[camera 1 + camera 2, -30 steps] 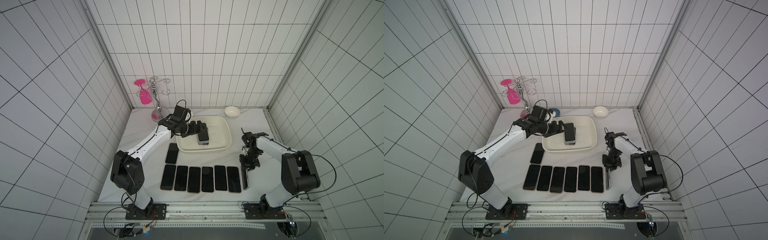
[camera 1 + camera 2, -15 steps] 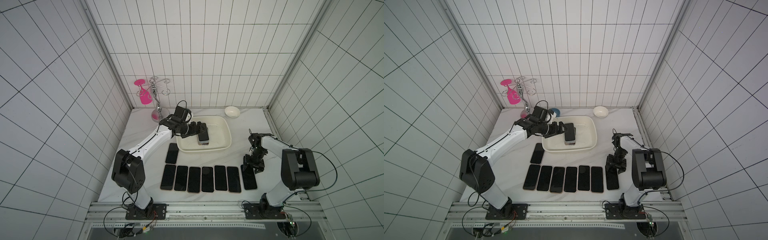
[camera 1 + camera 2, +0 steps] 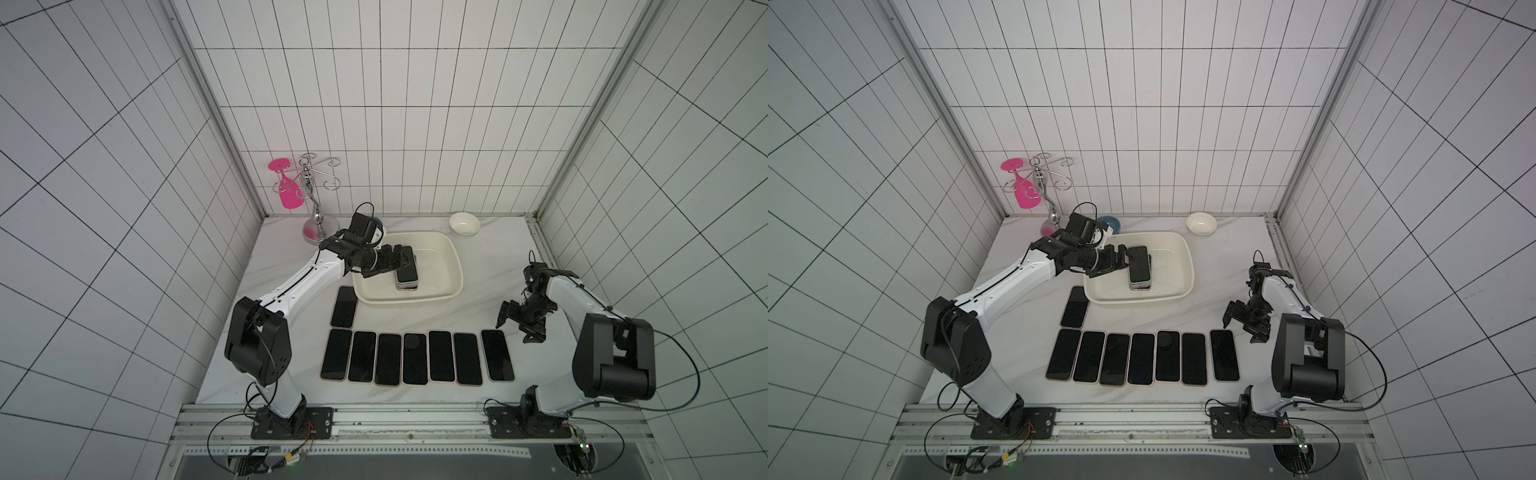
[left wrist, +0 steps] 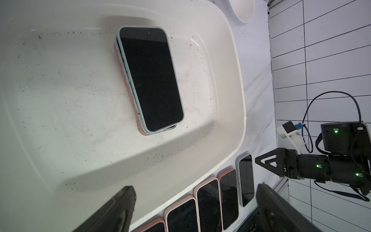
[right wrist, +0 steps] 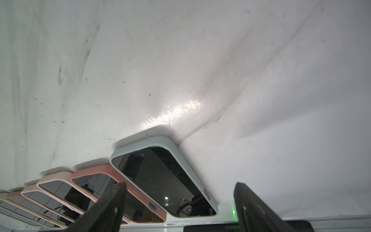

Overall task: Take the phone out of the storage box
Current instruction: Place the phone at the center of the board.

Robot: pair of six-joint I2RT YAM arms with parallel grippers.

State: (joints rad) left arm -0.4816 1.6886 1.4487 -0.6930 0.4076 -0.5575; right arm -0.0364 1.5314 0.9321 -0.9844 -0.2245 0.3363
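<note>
Phone [image 4: 151, 80], pale-green case, tops a stack in the storage box [image 4: 230, 84], ahead of the left gripper [image 4: 195, 186], its jaws wide and empty. Right gripper [image 5: 180, 183]: jaws apart, empty.

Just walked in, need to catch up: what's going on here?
A robot is moving phones out of a storage box. The left pincer, open, hovers over the box beside a small stack of phones, not gripping yet. The right pincer is open and empty above the table, next to the end phone of a row of seven. An eighth lies nearer the box.
</note>
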